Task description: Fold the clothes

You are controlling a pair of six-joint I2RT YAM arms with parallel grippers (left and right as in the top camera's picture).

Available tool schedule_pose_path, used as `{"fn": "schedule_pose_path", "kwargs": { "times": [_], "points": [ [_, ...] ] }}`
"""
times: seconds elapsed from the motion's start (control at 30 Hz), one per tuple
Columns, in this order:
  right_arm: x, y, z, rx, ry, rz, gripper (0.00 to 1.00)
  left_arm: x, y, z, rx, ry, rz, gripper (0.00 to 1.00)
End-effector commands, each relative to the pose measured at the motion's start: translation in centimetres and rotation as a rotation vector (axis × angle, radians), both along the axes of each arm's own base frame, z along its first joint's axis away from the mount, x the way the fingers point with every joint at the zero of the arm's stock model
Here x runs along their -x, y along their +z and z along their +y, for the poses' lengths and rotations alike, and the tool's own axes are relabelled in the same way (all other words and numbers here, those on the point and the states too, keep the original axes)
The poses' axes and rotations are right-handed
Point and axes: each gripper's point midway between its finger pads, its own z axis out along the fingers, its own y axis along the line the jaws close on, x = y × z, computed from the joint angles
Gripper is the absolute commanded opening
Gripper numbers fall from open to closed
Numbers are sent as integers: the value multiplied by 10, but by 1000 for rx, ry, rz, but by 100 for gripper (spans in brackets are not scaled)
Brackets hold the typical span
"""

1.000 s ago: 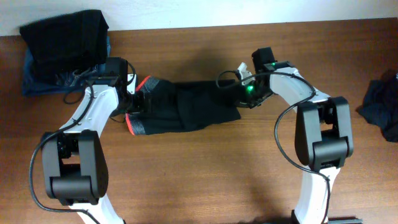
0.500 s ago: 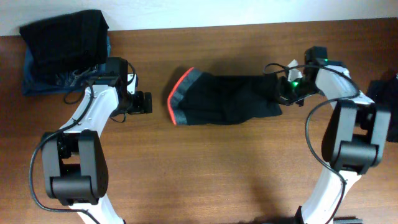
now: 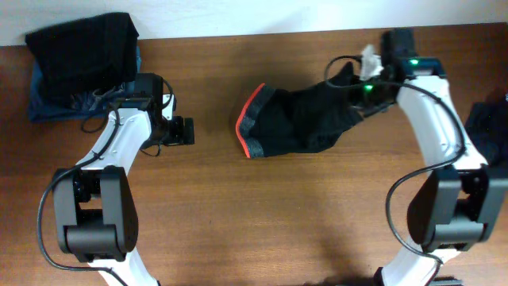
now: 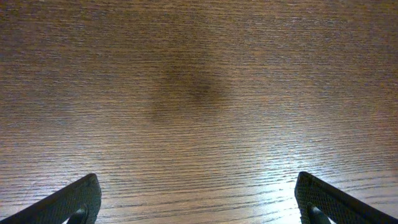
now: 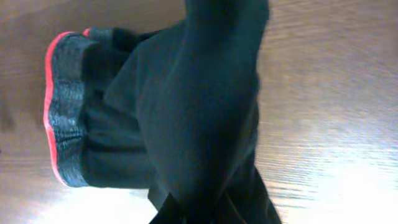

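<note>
1. The left gripper (image 4: 199, 202) is wide open and holds nothing. In its own camera the two fingertips (image 4: 78, 198) sit in the bottom corners, with only bare table (image 4: 199, 93) between them.
2. The right gripper (image 3: 355, 86) is at the upper right of the overhead picture. Its fingertips show at the bottom centre of its own camera. The cloth bunches up right there, so I think it is pinched shut on one end of the black shorts (image 3: 305, 119).
3. The shorts are in the upper middle of the overhead picture. One end is lifted up to the right gripper. The other end, with the grey waistband (image 3: 250, 123) and its red edge, looks like it rests on the wood, well apart from the left gripper.
4. To do this step well, I think the right arm should go slow and lay the shorts flat with no twist. The open left gripper should then take the waistband end, so both ends can be pulled smooth before the fold.
5. Farther off, a stack of dark clothes (image 3: 79, 56) sits in the upper left corner, and another dark garment (image 3: 488, 131) lies at the right edge.
</note>
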Motion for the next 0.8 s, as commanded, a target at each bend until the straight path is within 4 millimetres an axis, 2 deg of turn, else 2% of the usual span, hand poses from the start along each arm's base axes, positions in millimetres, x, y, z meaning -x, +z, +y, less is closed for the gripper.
{"fn": "schedule_pose_path", "kwargs": {
  "times": [0.0, 0.2, 0.23, 0.37, 0.57, 0.77],
  "points": [
    [-3, 14, 30, 71, -1, -45, 4, 0, -3, -3, -1, -11, 4, 99],
    [-5, 20, 89, 72, 72, -109, 4, 0, -3, -3, -1, -11, 4, 99],
    [-5, 24, 107, 59, 96, -134, 4, 0, -3, -3, -1, -11, 4, 99],
    [-4, 29, 140, 38, 153, -180, 4, 0, -3, -3, -1, -11, 4, 99],
    [5, 25, 178, 16, 205, -185, 4, 0, -3, -3, -1, -11, 4, 99],
    [8, -7, 198, 24, 230, -132, 4, 0, -3, -3, -1, -11, 5, 99]
  ]
}}
